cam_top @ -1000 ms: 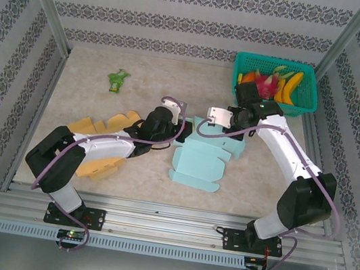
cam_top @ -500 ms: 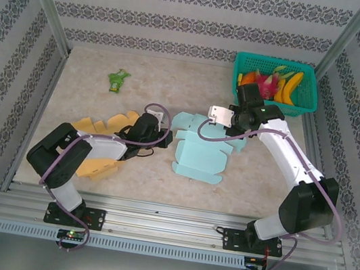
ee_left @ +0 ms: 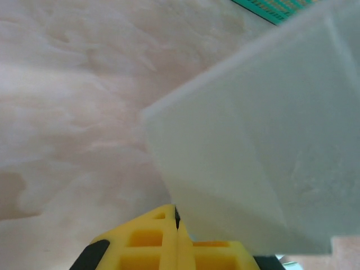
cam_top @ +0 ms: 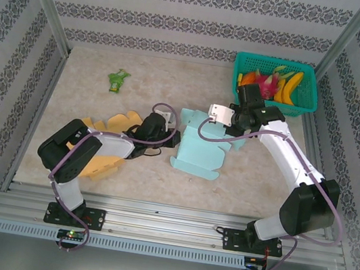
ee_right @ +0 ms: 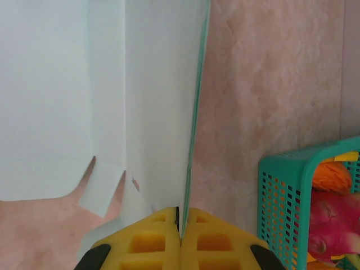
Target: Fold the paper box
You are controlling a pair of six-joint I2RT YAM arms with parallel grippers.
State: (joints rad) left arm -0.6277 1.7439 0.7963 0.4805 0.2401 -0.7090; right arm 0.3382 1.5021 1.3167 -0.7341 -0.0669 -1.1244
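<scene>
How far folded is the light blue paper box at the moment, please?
Partly folded: most of the light blue paper box lies flat, but the panels pinched in the left pincer and right pincer stand raised.

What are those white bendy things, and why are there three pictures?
They are two robot arms bolted to a table. One picture looks down from above; the other two come from a little camera on each wrist, so yellow jaws show at the bottom. Between the arms lies a blue paper box, only partly folded. The jaws of the left arm pinch its left edge, those of the right arm its far edge. A flat orange box lies at the left, and a green basket of fruit stands far right.
</scene>
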